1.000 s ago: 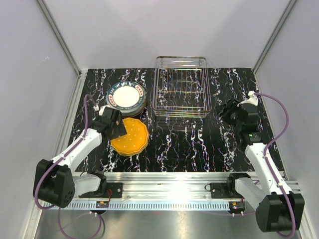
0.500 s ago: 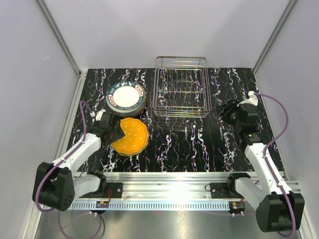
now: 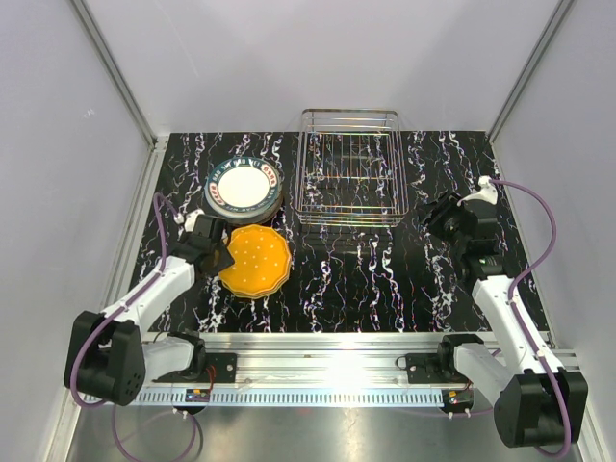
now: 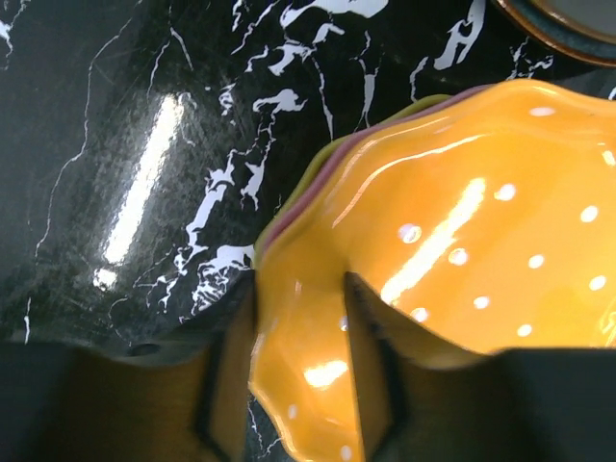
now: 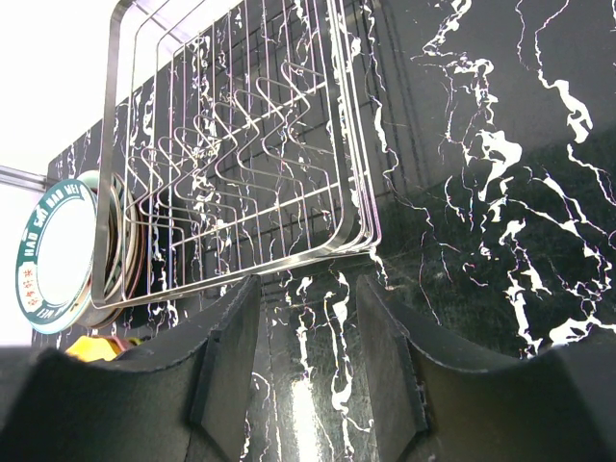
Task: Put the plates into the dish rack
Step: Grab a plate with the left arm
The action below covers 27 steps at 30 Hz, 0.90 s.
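Orange plate (image 4: 462,241): scalloped, white-dotted, glossy | left pincer (image 4: 298,303) pinching its rim | right pincer (image 5: 306,294) spread

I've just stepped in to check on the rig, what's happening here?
The left gripper has its fingers on either side of the left rim of the orange plate, which lies on top of other plates. Whether it is clamped is unclear. The right gripper hangs open and empty by the right side of the dish rack. The rack holds no plates, and a second stack sits to its left.
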Each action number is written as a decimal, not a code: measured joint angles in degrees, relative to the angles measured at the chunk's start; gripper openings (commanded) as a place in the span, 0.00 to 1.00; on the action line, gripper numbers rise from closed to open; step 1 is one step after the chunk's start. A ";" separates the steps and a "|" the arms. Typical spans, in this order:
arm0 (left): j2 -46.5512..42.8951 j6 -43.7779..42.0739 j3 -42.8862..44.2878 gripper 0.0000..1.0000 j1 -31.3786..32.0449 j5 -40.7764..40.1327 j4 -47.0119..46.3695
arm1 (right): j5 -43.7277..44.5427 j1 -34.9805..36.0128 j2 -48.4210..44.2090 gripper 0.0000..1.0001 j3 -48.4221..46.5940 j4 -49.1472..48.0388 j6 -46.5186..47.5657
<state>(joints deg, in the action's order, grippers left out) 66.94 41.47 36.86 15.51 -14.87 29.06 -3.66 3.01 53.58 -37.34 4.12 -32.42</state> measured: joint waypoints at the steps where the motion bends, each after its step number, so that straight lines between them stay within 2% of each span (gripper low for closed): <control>1: 0.09 -0.09 0.00 0.28 0.00 0.35 -0.48 | 0.00 0.00 0.07 0.52 0.02 0.00 0.00; 11: 2.56 -2.62 0.00 0.18 0.00 4.63 -5.53 | -0.02 0.00 0.20 0.51 0.04 -0.02 -0.24; 12: 2.56 -2.69 0.00 0.14 0.00 4.66 -5.53 | -0.04 0.00 0.22 0.51 0.04 -0.02 -0.26; 21: 0.39 -2.29 0.00 0.00 0.00 4.13 -3.30 | -0.04 0.00 0.22 0.51 0.09 -0.02 -0.39; 27: -2.91 -1.90 0.07 0.00 0.17 3.87 -0.42 | -0.87 0.00 0.22 0.57 0.09 -0.04 -0.15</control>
<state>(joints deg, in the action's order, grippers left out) 64.03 39.57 36.93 15.68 -11.00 28.64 -4.54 3.01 53.80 -37.26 4.08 -32.58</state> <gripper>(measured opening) 0.150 0.553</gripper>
